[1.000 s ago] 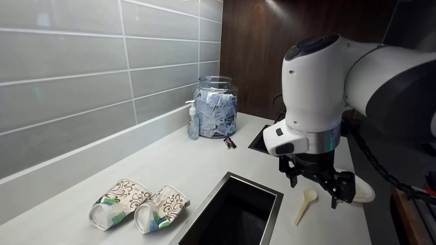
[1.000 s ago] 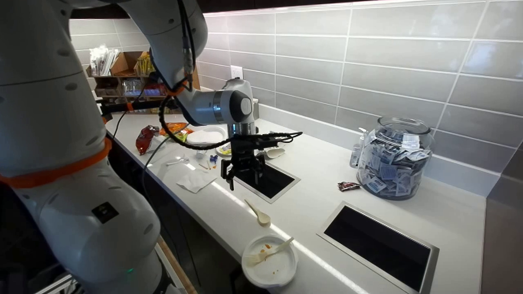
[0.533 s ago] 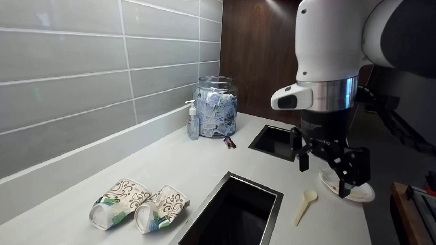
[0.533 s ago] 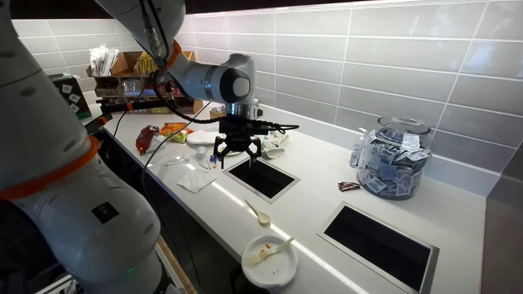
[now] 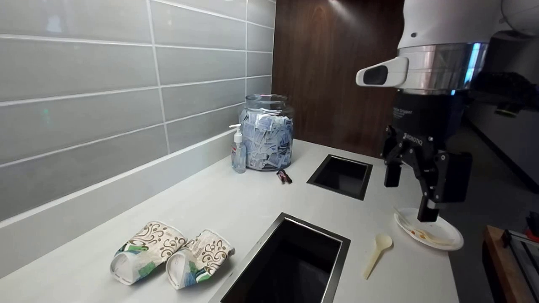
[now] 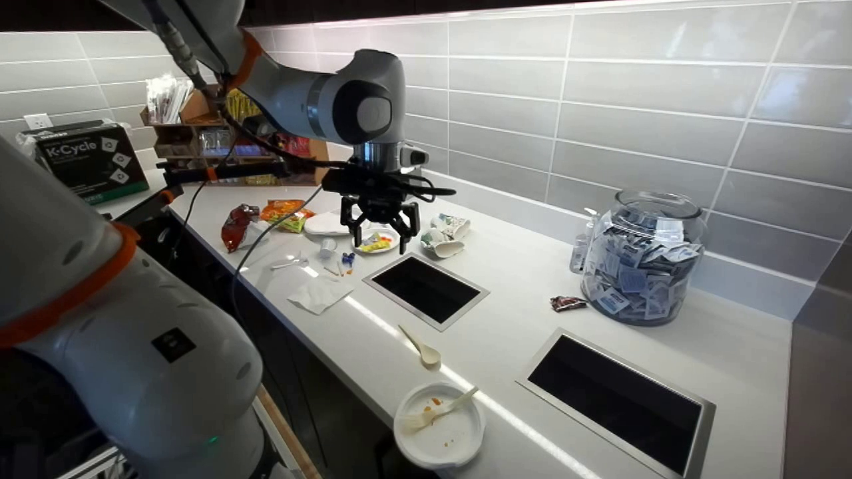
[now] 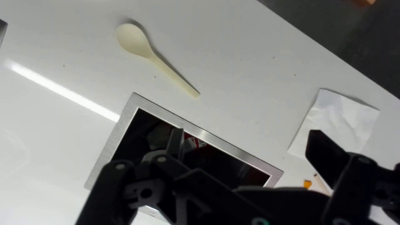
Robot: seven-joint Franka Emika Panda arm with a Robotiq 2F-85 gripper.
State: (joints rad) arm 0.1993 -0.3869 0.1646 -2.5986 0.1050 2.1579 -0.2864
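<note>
My black gripper (image 7: pixel 247 132) stands open, with nothing between its fingers. It hangs well above the white counter, pointing down, and touches nothing. Below it in the wrist view lies a steel-framed opening (image 7: pixel 203 132) with wrappers visible inside. One finger (image 7: pixel 176 140) overlaps that opening; the other overlaps a crumpled white napkin (image 7: pixel 337 118). A pale spoon (image 7: pixel 134 39) lies on the counter beyond the frame. In an exterior view, the gripper (image 6: pixel 381 248) appears before a small plate (image 6: pixel 394 243) of colourful scraps. A white plate (image 6: pixel 456 442) holds a fork (image 6: pixel 432 416).
Two crushed patterned cups (image 5: pixel 147 250) lie near the tiled wall. A glass jar (image 5: pixel 267 139) of packets, a pump bottle (image 5: pixel 238 155) and a dark wrapper (image 5: pixel 284 176) stand farther along. Another framed opening (image 5: pixel 343 174) is nearby. Snack bags (image 6: pixel 286 213) lie toward the shelves.
My gripper has risen from lower over the counter and twisted while still pointing down, shifting right in an exterior view. It has stayed open. The counter objects have not moved.
</note>
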